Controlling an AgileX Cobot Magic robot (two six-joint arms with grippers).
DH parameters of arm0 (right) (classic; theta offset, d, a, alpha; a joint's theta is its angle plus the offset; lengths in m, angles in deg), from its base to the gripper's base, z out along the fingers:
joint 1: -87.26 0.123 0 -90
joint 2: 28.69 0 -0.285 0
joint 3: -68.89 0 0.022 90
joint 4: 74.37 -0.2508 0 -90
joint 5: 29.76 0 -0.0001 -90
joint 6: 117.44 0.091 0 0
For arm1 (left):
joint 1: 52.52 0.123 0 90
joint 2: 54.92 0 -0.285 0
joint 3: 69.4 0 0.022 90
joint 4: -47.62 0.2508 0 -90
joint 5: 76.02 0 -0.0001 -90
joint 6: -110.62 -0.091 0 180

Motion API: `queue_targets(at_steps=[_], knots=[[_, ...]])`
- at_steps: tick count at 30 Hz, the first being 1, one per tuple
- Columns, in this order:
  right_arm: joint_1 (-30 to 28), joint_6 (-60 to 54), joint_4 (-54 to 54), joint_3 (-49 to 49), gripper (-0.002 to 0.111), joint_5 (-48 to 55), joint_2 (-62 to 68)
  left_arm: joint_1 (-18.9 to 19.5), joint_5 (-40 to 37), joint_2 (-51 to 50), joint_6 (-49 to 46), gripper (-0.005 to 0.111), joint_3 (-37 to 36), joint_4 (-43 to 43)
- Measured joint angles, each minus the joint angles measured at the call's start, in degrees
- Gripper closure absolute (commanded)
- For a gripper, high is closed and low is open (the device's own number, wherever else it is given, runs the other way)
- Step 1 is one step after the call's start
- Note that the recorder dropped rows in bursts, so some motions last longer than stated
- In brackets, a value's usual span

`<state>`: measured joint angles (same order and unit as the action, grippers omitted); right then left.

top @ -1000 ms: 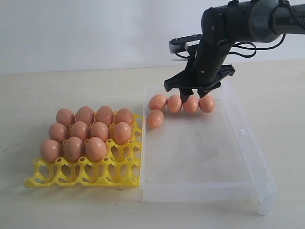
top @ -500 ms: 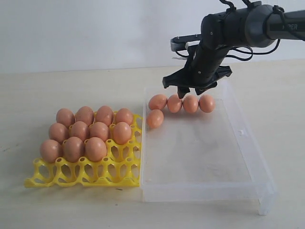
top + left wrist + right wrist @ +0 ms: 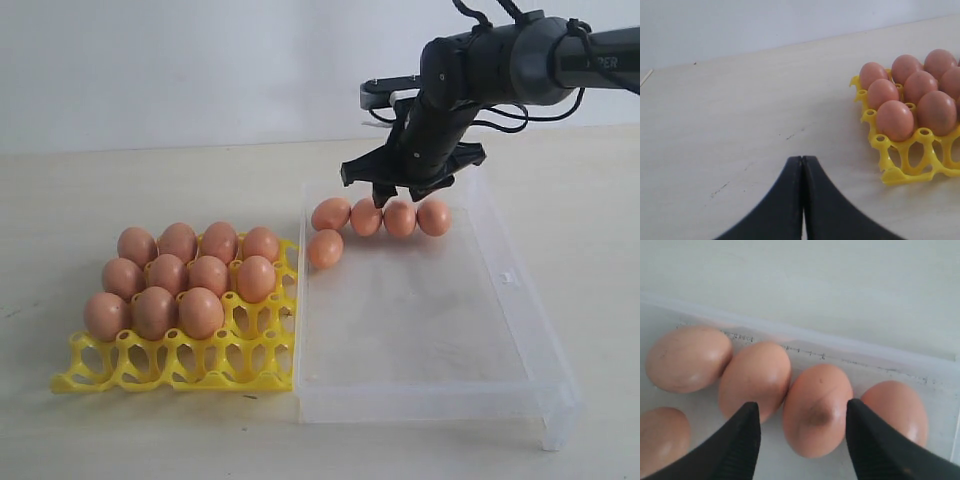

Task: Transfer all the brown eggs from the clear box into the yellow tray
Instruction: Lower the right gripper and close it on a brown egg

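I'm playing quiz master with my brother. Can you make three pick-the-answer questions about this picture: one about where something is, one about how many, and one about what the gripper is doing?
1. Where in the clear box do the brown eggs lie?
A) at the far end
B) at the near end
C) spread all over

2. How many eggs sit in the yellow tray?
A) 16
B) 11
C) 5

3. What is the right gripper doing?
A) shut on an egg
B) open above the eggs, holding nothing
C) resting on the tray

Answers:
1 A: all five cluster by the far wall.
2 B: the tray has rows of four, four and three.
3 B: its fingers stand wide apart over the row and grip nothing.
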<state>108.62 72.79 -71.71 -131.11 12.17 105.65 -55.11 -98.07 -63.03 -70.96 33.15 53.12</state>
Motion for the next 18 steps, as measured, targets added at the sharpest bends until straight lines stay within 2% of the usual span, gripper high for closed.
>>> queue_targets(at_steps=[18], knots=[[-0.1,0.22,4.31,-0.1,0.057,0.43,3.04,0.0,0.0,0.0,0.0,0.107,0.0,0.0]])
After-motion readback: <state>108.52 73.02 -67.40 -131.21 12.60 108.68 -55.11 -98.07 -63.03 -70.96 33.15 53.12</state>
